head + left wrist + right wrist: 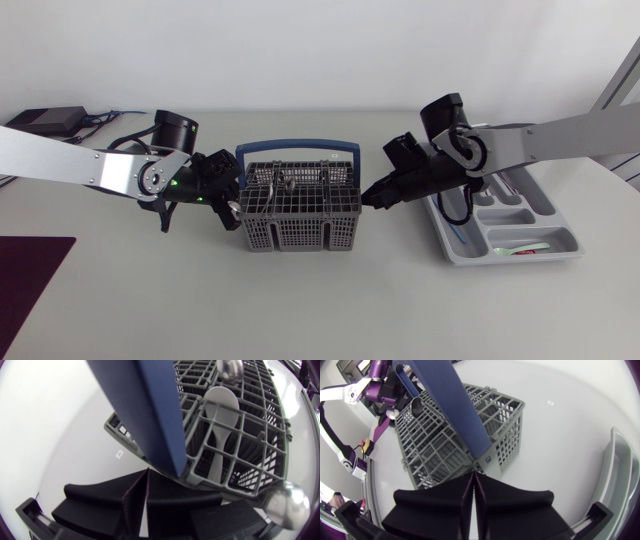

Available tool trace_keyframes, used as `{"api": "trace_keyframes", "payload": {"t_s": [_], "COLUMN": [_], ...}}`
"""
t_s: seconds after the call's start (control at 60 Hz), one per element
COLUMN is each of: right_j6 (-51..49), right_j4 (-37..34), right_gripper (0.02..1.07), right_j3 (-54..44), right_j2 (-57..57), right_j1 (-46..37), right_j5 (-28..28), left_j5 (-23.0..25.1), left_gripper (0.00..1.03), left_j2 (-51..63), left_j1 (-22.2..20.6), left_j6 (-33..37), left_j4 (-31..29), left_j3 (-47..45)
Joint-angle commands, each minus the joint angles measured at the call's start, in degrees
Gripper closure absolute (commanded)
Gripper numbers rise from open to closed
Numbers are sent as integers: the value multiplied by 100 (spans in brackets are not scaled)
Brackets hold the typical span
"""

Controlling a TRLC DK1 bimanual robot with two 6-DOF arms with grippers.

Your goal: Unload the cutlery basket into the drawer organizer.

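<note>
The left arm (pixel 70 165) is a flat silver-grey link with a round silver cap, a black cylindrical joint and small green lights (pixel 176 183) on its black wrist. The right arm (pixel 560 135) matches it, with a silver-grey link, black drum joint and round cap, plus a loop of black cable (pixel 458 208). The matte black left tool (pixel 147 472) and right tool (pixel 474 475) each show two broad wedge fingers meeting along a thin seam.
</note>
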Motion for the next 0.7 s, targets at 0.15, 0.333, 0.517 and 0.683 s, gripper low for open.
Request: {"api": "trace_keyframes", "payload": {"t_s": [0.15, 0.333, 0.517, 0.683], "right_j6": [-35, -62, -132, -238], "right_j4": [64, 126, 126, 135], "right_gripper": [101, 101, 101, 94], "right_j3": [-221, -353, -617, -889], "right_j2": [-132, -360, -835, -1222], "right_j1": [73, 3, 29, 91], "right_j5": [173, 332, 499, 622], "left_j5": [380, 846, 1347, 1549], "left_gripper": [81, 81, 81, 67], "left_j2": [6, -644, -1532, -2182], "left_j1": [388, 959, 1425, 1504], "left_j6": [159, 598, 1249, 1758], "left_j4": [-18, -194, -748, -1178], "left_j3": [-56, -583, -1075, -1365]}}
